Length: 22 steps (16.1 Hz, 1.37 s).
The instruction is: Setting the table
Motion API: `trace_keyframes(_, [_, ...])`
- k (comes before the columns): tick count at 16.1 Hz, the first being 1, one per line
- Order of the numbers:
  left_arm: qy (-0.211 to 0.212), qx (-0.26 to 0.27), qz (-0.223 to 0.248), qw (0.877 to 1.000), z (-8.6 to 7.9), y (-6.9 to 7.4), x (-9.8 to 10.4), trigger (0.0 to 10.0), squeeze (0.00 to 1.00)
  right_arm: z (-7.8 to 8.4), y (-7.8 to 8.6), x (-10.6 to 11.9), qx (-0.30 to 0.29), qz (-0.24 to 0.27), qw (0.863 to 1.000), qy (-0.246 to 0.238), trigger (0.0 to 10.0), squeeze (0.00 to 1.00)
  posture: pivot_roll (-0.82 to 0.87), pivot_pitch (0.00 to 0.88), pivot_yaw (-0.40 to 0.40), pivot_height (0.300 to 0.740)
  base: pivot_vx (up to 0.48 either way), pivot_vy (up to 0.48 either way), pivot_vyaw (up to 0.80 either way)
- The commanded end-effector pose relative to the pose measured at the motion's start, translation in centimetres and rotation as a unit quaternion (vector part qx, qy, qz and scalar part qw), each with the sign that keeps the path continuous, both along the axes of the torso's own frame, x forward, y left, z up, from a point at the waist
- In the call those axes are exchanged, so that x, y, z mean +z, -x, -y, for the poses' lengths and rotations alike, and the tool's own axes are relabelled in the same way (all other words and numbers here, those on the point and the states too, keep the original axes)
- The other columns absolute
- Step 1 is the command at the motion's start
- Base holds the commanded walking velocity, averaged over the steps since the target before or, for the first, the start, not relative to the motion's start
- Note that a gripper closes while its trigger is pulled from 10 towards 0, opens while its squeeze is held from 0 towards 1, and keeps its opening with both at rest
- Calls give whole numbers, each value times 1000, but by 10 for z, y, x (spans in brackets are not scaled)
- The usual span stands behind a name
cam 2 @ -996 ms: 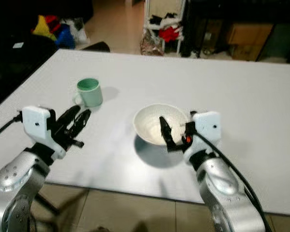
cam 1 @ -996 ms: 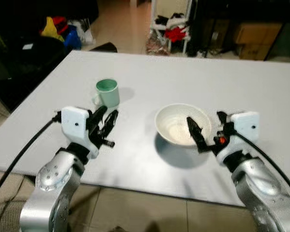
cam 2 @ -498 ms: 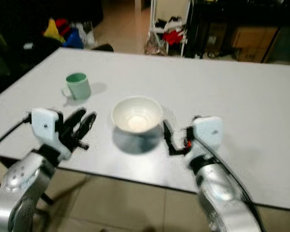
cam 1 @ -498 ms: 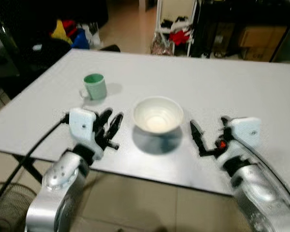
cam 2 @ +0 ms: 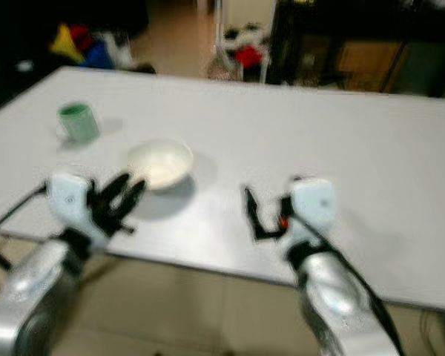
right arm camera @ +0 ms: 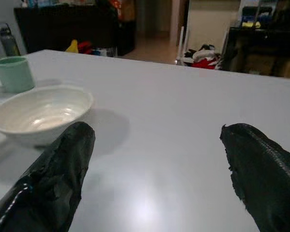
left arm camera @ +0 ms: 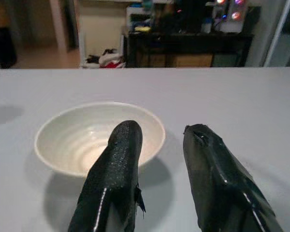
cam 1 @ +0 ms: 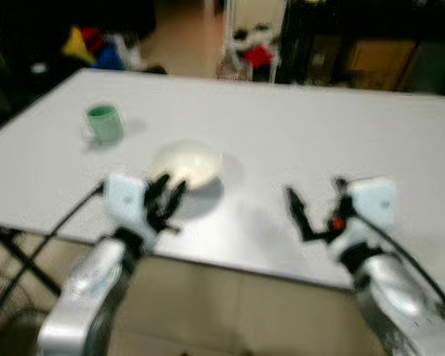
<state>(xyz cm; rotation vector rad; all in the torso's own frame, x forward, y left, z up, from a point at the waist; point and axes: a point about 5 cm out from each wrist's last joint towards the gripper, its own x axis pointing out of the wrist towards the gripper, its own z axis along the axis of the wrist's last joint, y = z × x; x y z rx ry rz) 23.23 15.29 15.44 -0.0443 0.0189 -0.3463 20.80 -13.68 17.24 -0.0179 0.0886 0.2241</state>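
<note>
Both arms silver, rounded metal shells, blurred in the head views. White boxy wrist housing on each. Black cable runs off the left housing toward 8 o'clock; another trails down the right forearm. Left hand (cam 1: 165, 199): two long black fingers (left arm camera: 115, 179), glossy, pebbled texture. Right hand (cam 1: 311, 215): same black fingers (right arm camera: 55, 183), with a small red-orange mark at its base.
</note>
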Motion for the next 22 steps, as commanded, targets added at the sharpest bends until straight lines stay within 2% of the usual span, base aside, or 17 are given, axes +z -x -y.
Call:
trace_keyframes(1, [5, 6, 10, 1000, -1, 0, 4, 10000, 192, 1, -1, 0, 5, 0, 1000, 11, 10000, 0, 76, 0, 47, 740, 0, 0, 0])
trace_keyframes(3, [-2, -1, 14, 1000, 0, 0, 6, 10000, 184, -1, -1, -1, 20, 1, 999, 37, 10000, 0, 81, 0, 45, 740, 0, 0, 800])
trace_keyframes(10, [-5, -4, 13, 1000, 1, 1, 6, 10000, 176, -1, 1, -1, 23, 1, 999, 44, 10000, 0, 74, 0, 57, 740, 0, 0, 800])
trace_keyframes(11, [-11, -5, 13, 1000, 1, -1, 6, 10000, 165, -4, 3, -4, 37, -8, 998, 47, 10000, 0, 74, 0, 58, 740, 0, 0, 800])
trace_keyframes(12, [-24, 1, 11, 1000, 1, -4, 5, 10000, 137, -1, 2, -4, 17, -3, 1000, 22, 10000, 0, 69, 0, 63, 740, 0, 0, 800])
trace_keyframes(13, [-42, 7, 11, 999, 3, -7, 3, 10000, 8, -1, 2, -5, 19, -2, 1000, 11, 10000, 0, 69, 0, 68, 740, 0, 0, 800])
trace_keyframes(15, [-57, 10, 21, 998, 5, -9, 3, 10000, 0, -2, 2, -5, 23, 1, 1000, 0, 10000, 0, 68, 0, 73, 740, 0, 0, 800])
trace_keyframes(18, [-80, 13, 33, 996, 5, -11, 3, 10000, 0, -2, 1, -4, 28, 4, 1000, 11, 10000, 0, 62, 0, 67, 740, 0, 0, 800])
trace_keyframes(22, [-85, 18, 35, 996, 5, -13, 1, 10000, 0, -4, -3, -6, 40, 2, 999, 9, 10000, 0, 64, 0, 66, 740, 0, 0, 800])
